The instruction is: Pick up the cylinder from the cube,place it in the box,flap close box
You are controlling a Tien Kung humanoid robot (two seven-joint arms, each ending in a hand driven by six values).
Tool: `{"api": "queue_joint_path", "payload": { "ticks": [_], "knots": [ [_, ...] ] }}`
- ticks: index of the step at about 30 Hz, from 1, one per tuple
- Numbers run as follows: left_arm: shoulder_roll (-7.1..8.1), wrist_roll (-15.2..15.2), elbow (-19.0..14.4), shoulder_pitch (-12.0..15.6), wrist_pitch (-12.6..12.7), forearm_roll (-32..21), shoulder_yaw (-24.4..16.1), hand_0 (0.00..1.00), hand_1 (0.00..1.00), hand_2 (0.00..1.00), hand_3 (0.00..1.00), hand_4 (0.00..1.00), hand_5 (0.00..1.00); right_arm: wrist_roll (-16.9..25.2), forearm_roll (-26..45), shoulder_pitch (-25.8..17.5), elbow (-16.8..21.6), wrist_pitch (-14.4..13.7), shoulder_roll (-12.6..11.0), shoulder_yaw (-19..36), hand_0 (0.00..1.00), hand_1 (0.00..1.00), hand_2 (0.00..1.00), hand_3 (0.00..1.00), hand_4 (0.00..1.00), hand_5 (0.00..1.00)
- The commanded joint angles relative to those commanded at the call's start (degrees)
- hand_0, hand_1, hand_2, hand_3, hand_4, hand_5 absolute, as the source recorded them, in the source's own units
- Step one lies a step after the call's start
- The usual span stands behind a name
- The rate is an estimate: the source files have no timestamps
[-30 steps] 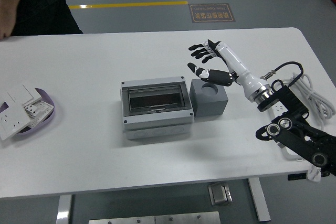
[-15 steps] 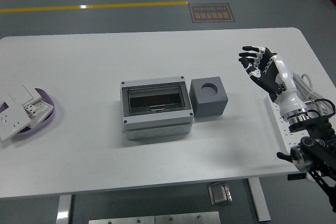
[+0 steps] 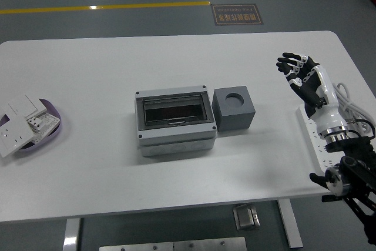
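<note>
Grey cube [image 3: 234,109] with an empty round hole touches the lidded box's [image 3: 174,121] right side; right hand [image 3: 305,79], fingers spread, hovers well right.

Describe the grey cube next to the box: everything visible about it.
The grey cube is a matte dark grey block, plastic or foam by its look, with a round hole in its top face that appears empty. It sits upright on the white table, against the right side of the grey box or nearly so. No hand touches it.
</note>
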Motion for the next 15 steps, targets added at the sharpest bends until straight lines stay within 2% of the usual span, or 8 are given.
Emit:
{"api": "queue_joint_path", "payload": {
  "ticks": [15],
  "knots": [
    [-0.39, -0.2, 0.1, 0.0, 0.0, -0.6, 0.2, 0.611, 0.635, 0.627, 0.632, 0.684, 0.249, -3.2, 1.2, -0.1, 0.0, 0.2, 0.2, -0.2, 0.759, 0.689, 0.682, 0.636, 0.781, 0.298]
  ]
}}
